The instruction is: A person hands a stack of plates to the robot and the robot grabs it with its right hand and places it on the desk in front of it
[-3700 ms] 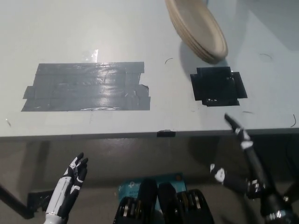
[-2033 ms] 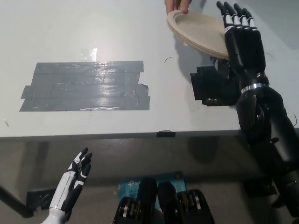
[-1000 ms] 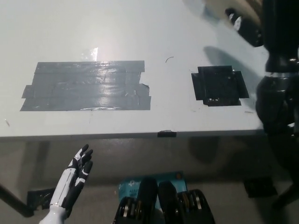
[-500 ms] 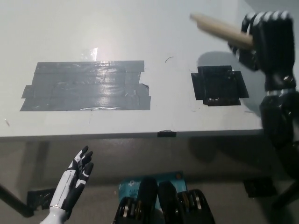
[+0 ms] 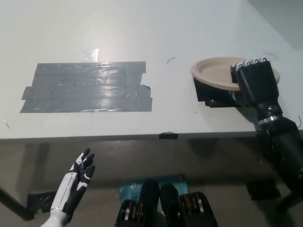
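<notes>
A stack of tan plates (image 5: 215,72) lies level just over the black tape square (image 5: 211,98) at the right of the pale desk (image 5: 142,33). My black right hand (image 5: 254,82) is shut on the stack's near right rim, its fingers curled over the top. Whether the stack touches the desk I cannot tell. My white left hand (image 5: 75,182) rests below the desk's front edge at the lower left, open, fingers spread, holding nothing.
A large patch of grey tape (image 5: 87,86) covers the desk's left middle. A small black mark (image 5: 168,135) sits on the front edge. A blue object (image 5: 137,187) lies on the floor below.
My right hand has come down and toward me with the plates, from tilted high at the desk's far right to level over the black tape square. The left hand stayed put.
</notes>
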